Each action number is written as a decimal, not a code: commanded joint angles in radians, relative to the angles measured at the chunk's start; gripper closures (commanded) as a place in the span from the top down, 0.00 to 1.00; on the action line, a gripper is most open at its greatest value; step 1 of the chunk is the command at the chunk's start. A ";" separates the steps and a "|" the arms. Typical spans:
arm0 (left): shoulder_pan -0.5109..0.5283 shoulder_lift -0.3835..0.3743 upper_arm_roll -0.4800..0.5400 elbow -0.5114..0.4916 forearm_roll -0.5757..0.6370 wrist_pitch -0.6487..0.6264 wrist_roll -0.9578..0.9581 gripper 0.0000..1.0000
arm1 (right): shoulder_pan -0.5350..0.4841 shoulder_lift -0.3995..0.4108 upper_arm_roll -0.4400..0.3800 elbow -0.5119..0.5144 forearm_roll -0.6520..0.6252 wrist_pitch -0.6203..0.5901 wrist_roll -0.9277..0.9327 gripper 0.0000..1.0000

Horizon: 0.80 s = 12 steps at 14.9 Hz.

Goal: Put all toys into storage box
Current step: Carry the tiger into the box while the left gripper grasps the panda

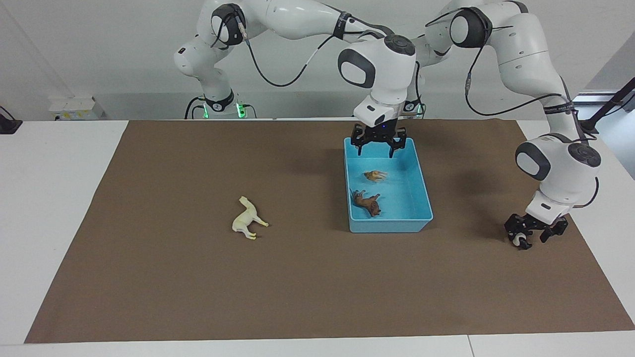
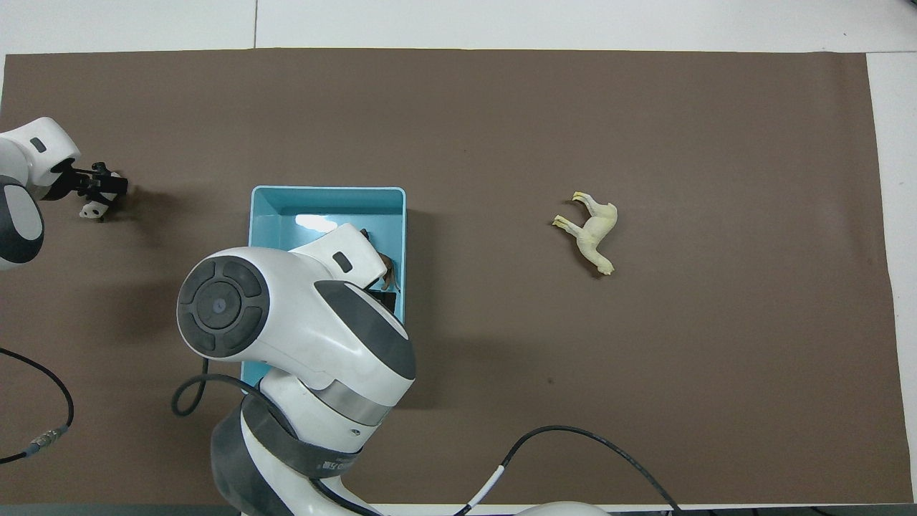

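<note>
1. The right pincer (image 1: 378, 145) hangs wide and empty over the storage box (image 1: 421, 191), which holds the tiger (image 1: 375, 175) and lion (image 1: 367, 202).
2. The left pincer (image 1: 533, 233), jaws wide, brackets the panda (image 1: 519, 242) on the bench.
3. The horse (image 1: 248, 219) lies toward the right arm's end, long axis slanting.

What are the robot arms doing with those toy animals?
They are putting toys into the blue box. The tiger and lion already lie inside. The right gripper hangs open over the box's middle, holding nothing. The left gripper is down around the panda on the mat, beside the box. The horse lies on the mat, untouched.
</note>
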 commanded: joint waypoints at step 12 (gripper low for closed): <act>-0.003 -0.019 -0.001 -0.037 0.010 0.015 -0.086 0.00 | -0.528 -0.150 -0.013 -0.335 -0.041 0.084 -0.167 1.00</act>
